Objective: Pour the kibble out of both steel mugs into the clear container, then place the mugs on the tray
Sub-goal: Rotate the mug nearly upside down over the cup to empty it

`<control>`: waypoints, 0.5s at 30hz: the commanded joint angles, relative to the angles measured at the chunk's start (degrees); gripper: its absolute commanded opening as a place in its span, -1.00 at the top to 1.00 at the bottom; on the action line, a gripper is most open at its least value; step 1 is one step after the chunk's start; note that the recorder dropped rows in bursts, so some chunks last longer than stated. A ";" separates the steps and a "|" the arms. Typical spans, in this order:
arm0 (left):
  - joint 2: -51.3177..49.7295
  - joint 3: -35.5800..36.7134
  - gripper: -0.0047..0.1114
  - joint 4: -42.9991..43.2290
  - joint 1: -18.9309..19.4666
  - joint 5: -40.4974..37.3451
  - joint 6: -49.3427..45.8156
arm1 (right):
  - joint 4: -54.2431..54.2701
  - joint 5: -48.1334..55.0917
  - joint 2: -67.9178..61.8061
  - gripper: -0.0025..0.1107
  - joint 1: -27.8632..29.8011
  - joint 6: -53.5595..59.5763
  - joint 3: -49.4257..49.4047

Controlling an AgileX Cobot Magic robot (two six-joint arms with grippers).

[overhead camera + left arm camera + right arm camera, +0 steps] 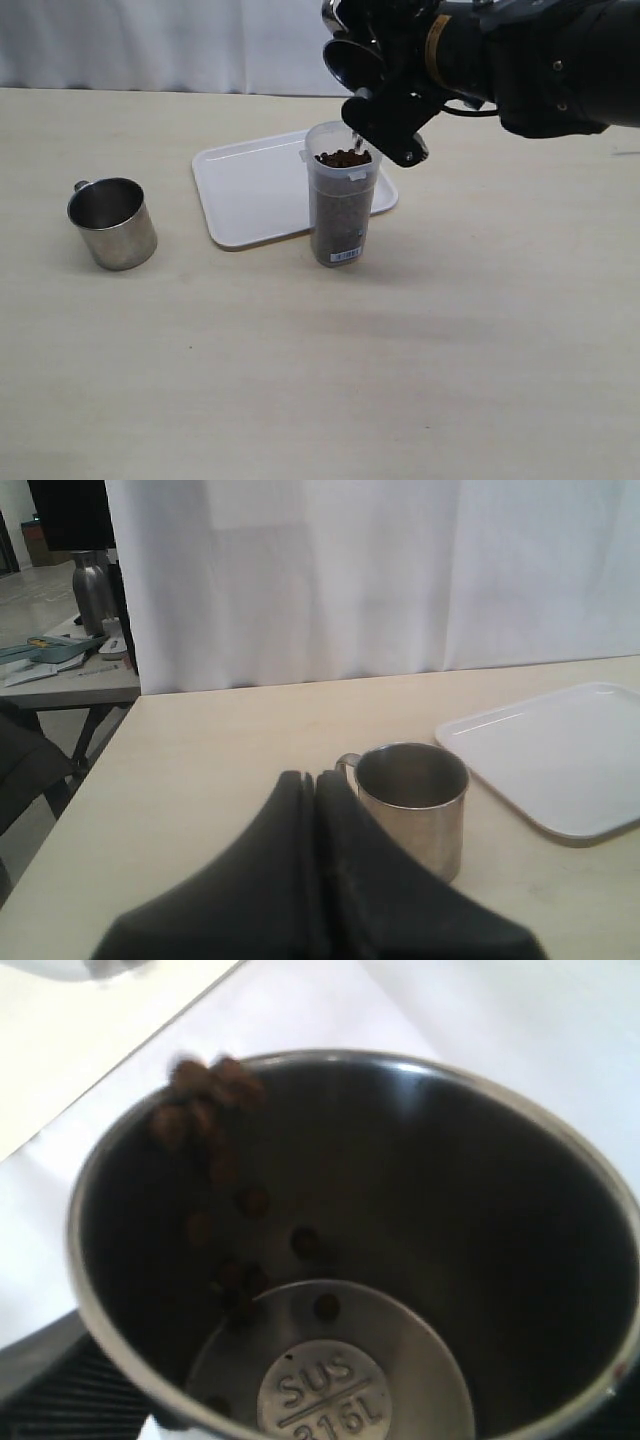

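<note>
Pouring stage, judged close to its end. One steel mug [352,55] is held tipped above the clear container [340,200] by the right gripper [385,108], and a thin trickle of kibble [343,158] is seen dropping into the container's mouth. The container is filled nearly to its rim and stands on the table [320,380] at the near edge of the tray [250,190]. In the right wrist view only a few pellets are seen clinging to the wall and lip of the tipped mug, with the stamped bottom bared, so this mug is judged almost empty. The second mug [112,222] stands upright on the table, well apart from the tray on the left; no kibble is seen inside it from either view, so its share is judged already poured, though its floor is not fully shown. The tray is bare, so both mugs are left to be placed on it. The right gripper's jaws are set wide and clamped on the tipped mug; the exact contact points are hidden by the arm. The left gripper [313,778] is seen with its fingers pressed together, nothing held, held back well short of the second mug.
</note>
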State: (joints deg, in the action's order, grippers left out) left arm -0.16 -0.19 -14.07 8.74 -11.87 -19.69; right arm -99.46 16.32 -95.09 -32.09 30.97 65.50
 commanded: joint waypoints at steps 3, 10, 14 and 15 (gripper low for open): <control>0.16 0.19 0.92 0.03 -0.25 0.56 0.02 | -0.49 -0.48 0.63 0.87 -0.79 2.40 0.46; 0.16 0.19 0.92 0.03 -0.25 0.56 0.02 | -0.49 -0.59 0.63 0.87 -2.02 2.97 0.46; 0.16 0.19 0.92 0.03 -0.25 0.56 0.02 | -0.49 1.33 0.63 0.87 -2.02 2.97 0.46; 0.16 0.19 0.92 0.03 -0.25 0.56 0.02 | -0.49 1.33 0.63 0.87 -2.02 2.97 0.46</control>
State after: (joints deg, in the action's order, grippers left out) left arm -0.16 -0.19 -14.07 8.74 -11.87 -19.69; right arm -99.46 16.81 -95.09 -34.05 33.45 65.50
